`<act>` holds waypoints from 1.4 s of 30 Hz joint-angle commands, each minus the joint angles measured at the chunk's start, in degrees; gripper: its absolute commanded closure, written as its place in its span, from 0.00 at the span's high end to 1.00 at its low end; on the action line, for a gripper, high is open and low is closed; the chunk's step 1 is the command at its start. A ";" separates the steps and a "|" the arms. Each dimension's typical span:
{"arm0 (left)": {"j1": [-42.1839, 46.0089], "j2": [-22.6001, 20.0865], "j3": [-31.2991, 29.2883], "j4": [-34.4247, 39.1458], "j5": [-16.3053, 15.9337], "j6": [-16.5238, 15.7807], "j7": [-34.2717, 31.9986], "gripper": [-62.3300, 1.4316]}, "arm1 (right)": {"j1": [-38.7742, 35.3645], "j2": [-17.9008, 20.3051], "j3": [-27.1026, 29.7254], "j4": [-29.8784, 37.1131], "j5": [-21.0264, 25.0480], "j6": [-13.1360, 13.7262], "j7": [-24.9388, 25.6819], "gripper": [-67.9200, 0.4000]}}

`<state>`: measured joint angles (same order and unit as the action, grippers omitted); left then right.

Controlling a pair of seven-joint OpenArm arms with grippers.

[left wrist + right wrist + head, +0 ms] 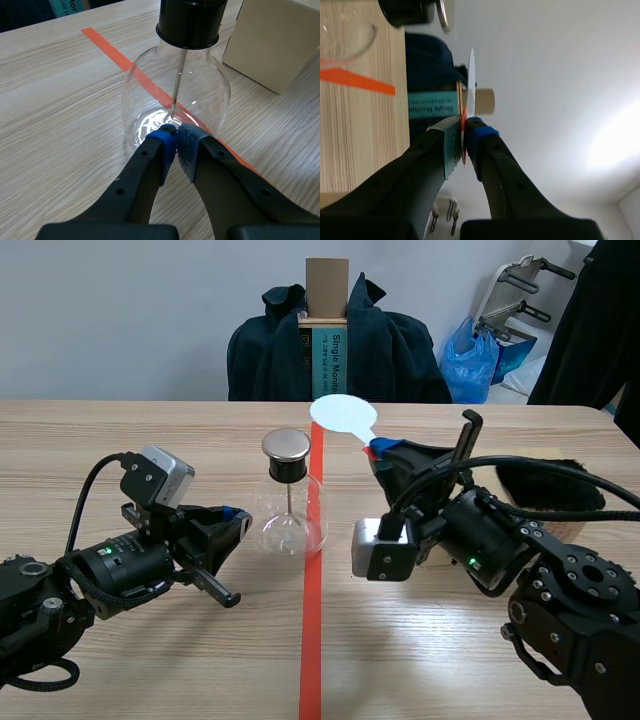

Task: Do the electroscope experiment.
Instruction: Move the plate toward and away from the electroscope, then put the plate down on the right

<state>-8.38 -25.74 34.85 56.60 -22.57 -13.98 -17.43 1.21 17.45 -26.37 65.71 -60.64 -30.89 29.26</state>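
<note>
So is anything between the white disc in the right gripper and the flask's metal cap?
Nothing visible. The white disc is held above and beside the metal cap with open air between; the left gripper is low at the base of the flask.

Soft, even light fills the scene view, and the shadows on the wooden table (150, 670) are faint and soft-edged. The electroscope's metal cap (286, 445) has a dull sheen, and the white paddle (343, 414) looks very bright. In the left wrist view a white glare flares low in the glass flask (150, 122) (the light seems to come from overhead). In the right wrist view the pale wall (615, 145) has a washed-out bright patch.
</note>
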 commanded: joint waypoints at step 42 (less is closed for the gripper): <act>11.15 -5.97 -5.40 12.35 -0.37 3.48 -1.16 0.11 | -14.36 15.56 7.82 22.43 15.52 -13.97 -11.34 0.02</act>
<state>1.15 -30.72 30.76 66.50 -22.61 -10.50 -17.67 -12.95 32.99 -18.81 88.55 -45.12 -41.52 17.93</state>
